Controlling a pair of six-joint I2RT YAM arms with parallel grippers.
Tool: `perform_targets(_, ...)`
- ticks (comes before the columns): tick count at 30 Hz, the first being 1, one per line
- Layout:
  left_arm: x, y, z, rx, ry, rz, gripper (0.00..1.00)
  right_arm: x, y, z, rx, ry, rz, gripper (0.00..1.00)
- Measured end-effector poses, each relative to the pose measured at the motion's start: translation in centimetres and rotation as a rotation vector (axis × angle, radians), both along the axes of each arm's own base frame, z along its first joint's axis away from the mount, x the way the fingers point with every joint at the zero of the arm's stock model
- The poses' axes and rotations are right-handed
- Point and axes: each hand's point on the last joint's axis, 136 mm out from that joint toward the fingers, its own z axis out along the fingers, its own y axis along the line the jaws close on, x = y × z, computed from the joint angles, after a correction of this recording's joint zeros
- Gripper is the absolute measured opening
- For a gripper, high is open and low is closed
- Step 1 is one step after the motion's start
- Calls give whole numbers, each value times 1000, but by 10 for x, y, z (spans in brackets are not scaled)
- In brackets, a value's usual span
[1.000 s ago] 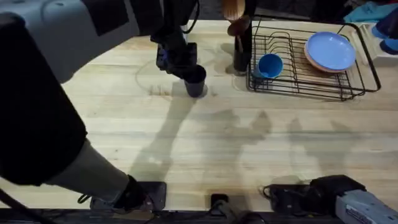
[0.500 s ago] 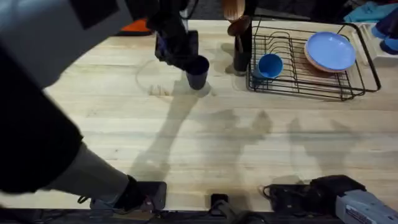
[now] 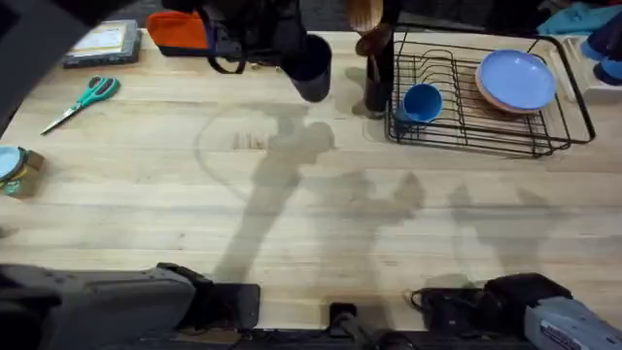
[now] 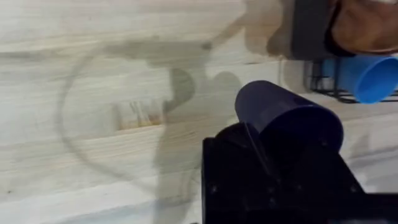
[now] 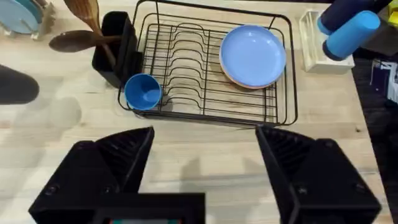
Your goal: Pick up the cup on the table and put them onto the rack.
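The carry step is in hand: the navy cup (image 3: 311, 66) is held clear of the tabletop (image 3: 321, 224) by the left pincer (image 4: 264, 146), apparently clamped on its wall, near the dish rack (image 3: 486, 97). 1 bright blue cup (image 3: 422, 102) already lies in that rack's near corner. Next, the navy cup must be carried past the utensil holder (image 3: 377, 83) and lowered inside. The right pincer (image 5: 205, 155) is spread wide.
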Motion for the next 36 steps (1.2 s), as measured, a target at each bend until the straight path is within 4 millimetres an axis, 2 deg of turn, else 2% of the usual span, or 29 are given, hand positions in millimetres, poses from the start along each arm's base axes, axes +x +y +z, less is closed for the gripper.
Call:
perform_targets(2, 2, -9, 18, -60, -60, -25, 42, 0, 0, 0, 0, 0, 0, 994)
perform_targets(6, 4, -25, 30, -141, -93, -77, 43, 0, 0, 0, 0, 0, 0, 994)
perform_targets(7, 0, -40, 33, -175, -93, -122, 43, 0, 0, 0, 0, 0, 0, 994)
perform_targets(17, -29, -103, 44, -227, -128, -307, 43, 0, 0, 0, 0, 0, 0, 994)
perform_targets(22, -38, -124, 49, -213, -168, -355, 43, 0, 0, 0, 0, 0, 0, 994)
perform_targets(27, -39, -144, 59, -217, -238, -384, 44, 0, 0, 0, 0, 0, 0, 994)
perform_targets(31, -36, -157, 55, -202, -260, -392, 44, 0, 0, 0, 0, 1, 0, 994)
perform_targets(36, -29, -178, 34, -177, -245, -409, 44, -4, -1, -5, -4, 27, 0, 994)
